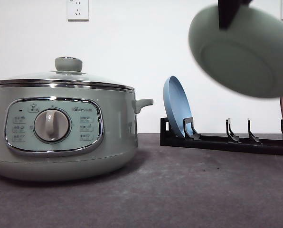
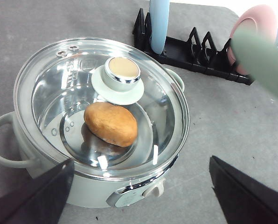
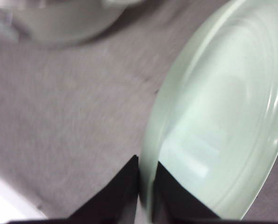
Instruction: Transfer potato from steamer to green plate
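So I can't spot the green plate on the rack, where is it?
The green plate is in the air at the front view's upper right, above the rack, its rim pinched by the right claw.

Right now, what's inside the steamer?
One potato, seen through the glass lid in the left wrist view, lying on the shiny base of the steamer. The lid is still on. Its knob and reflections cover part of the interior.

Glossy glass lid (image 2: 59, 88) with chrome rim; matt green plate (image 3: 223, 116); smooth-skinned potato (image 2: 111, 123).
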Action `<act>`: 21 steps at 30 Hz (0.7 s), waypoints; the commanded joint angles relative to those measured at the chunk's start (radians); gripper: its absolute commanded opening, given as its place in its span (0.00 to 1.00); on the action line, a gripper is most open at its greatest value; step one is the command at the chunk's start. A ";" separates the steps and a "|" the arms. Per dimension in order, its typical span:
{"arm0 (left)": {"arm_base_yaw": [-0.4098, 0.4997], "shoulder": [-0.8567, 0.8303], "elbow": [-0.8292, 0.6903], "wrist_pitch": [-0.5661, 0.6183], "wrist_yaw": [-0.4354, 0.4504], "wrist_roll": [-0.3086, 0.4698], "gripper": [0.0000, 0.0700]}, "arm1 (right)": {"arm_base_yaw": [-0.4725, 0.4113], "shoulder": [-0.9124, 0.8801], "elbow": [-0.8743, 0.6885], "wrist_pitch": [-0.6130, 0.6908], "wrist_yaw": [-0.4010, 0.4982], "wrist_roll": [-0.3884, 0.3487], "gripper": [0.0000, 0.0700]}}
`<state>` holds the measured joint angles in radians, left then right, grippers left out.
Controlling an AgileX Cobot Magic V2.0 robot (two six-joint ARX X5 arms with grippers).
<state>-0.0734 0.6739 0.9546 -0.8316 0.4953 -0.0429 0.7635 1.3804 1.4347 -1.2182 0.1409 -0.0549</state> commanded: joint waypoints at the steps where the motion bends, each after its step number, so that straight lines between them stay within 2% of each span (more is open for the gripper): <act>1: -0.002 0.005 0.023 0.010 0.003 0.009 0.85 | 0.047 0.009 -0.039 0.030 0.034 -0.006 0.00; 5: -0.002 0.005 0.023 0.011 0.003 0.009 0.85 | 0.135 0.013 -0.149 0.088 0.052 0.010 0.00; 11: -0.002 0.005 0.023 0.012 0.003 0.009 0.85 | 0.219 0.027 -0.269 0.172 0.094 0.023 0.00; 21: -0.002 0.005 0.023 0.012 0.003 0.009 0.85 | 0.250 0.107 -0.376 0.262 0.140 0.025 0.00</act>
<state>-0.0734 0.6739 0.9546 -0.8310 0.4952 -0.0427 1.0010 1.4644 1.0536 -0.9630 0.2691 -0.0441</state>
